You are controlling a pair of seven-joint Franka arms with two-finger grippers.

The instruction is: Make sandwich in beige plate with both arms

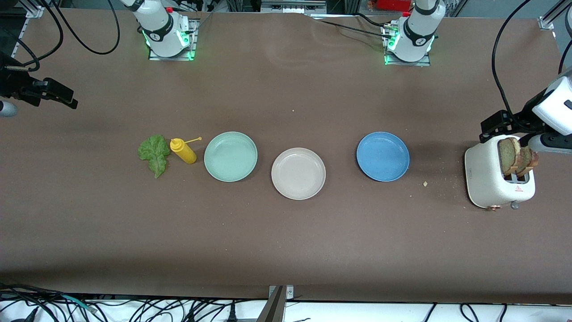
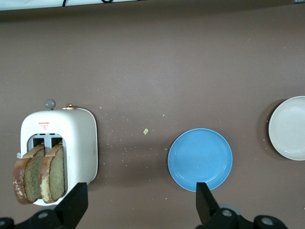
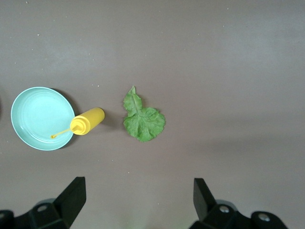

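Note:
The beige plate (image 1: 298,173) lies bare mid-table between a mint-green plate and a blue one; its edge also shows in the left wrist view as beige plate (image 2: 289,128). Two bread slices (image 1: 516,156) stand in a white toaster (image 1: 491,179) at the left arm's end; the left wrist view has the bread slices (image 2: 40,174) too. A lettuce leaf (image 1: 154,153) lies flat at the right arm's end, lettuce leaf (image 3: 142,121). My left gripper (image 1: 496,127) (image 2: 141,200) hangs open over bare table beside the toaster. My right gripper (image 1: 58,96) (image 3: 139,194) is open over bare table, apart from the lettuce.
A yellow squeeze bottle (image 1: 183,150) lies on its side between the lettuce and the mint-green plate (image 1: 230,156). The blue plate (image 1: 383,156) sits between the beige plate and the toaster. Crumbs dot the table near the toaster. Cables trail along the table's edges.

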